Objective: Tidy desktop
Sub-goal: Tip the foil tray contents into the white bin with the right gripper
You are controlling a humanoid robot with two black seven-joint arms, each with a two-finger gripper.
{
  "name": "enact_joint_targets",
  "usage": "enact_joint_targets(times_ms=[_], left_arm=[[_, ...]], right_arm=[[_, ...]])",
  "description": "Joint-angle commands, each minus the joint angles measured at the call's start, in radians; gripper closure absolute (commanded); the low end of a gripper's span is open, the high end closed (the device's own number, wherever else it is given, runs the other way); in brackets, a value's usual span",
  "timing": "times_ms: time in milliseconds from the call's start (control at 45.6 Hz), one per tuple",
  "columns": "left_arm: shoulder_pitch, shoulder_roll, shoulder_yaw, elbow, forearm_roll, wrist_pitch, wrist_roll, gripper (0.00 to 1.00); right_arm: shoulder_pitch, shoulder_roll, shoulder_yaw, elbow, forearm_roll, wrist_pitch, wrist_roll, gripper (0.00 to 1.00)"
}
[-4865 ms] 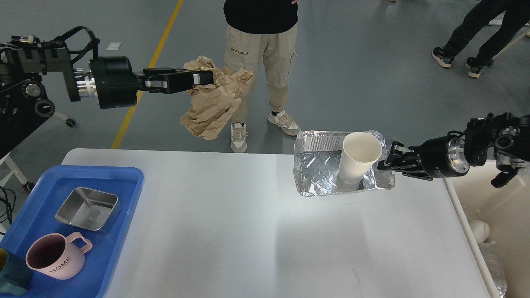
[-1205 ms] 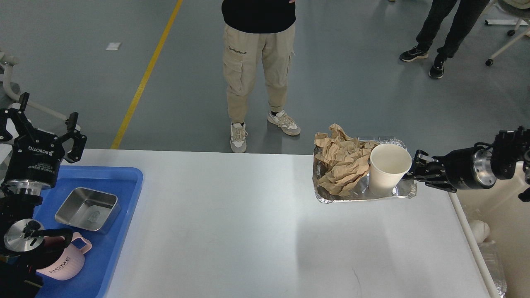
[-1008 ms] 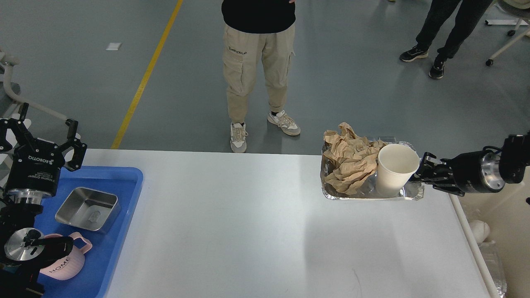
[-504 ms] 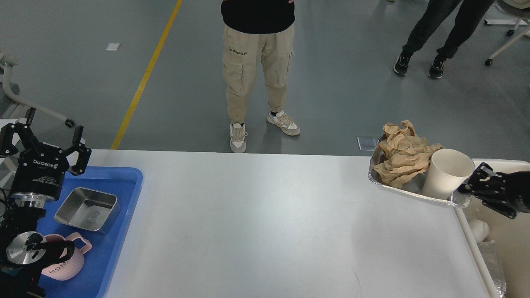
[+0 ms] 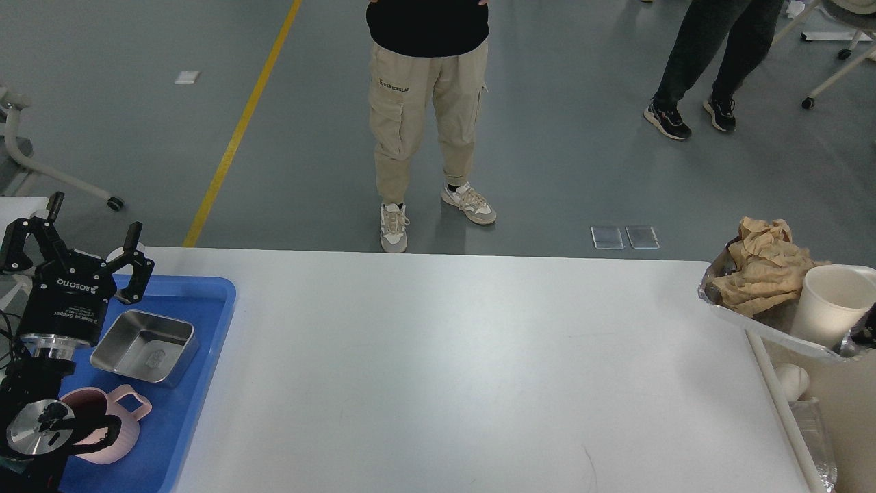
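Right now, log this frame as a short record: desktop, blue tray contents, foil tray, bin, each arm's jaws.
desktop: white, centre bare
blue tray: on the left end; holds a steel dish and a pink mug
foil tray: at the far right edge, tilted over the beige bin; holds crumpled brown paper and a white paper cup
left gripper: jaws open, empty, above the blue tray
right gripper: almost out of view at the right edge; jaws cannot be judged
bystanders: two people stand beyond the table
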Motion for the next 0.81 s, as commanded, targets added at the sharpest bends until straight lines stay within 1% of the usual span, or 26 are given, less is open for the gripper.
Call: enact_joint_targets(times_ms=[0,153,329,504,789], left_arm=[[0.009,-0.001,0.000,-0.002,0.001,-0.004,0.000,0.03],[0.024,-0.001,0.000,-0.002,0.001,-0.013,0.000,0.03],[0.039,-0.002,0.000,-0.002,0.001,-0.026,-0.002,0.03],[0.051,0.001,0.000,0.000,0.001,-0.039,-0.005,0.03],[0.068,0.002,-0.002,-0.003,0.001,-0.052,-0.008,0.03]], right_arm=[[-0.023,0.026,0.008,-0.065,0.015,0.002,-0.001,1.00],[-0.055,0.035,0.001,-0.143,0.089,0.000,-0.001,1.00],[-0.069,0.088,0.010,-0.229,0.112,0.000,0.004,1.00],[-0.115,0.092,0.010,-0.294,0.187,-0.004,-0.001,1.00],[-0.159,0.180,0.011,-0.444,0.235,-0.001,0.001,1.00]])
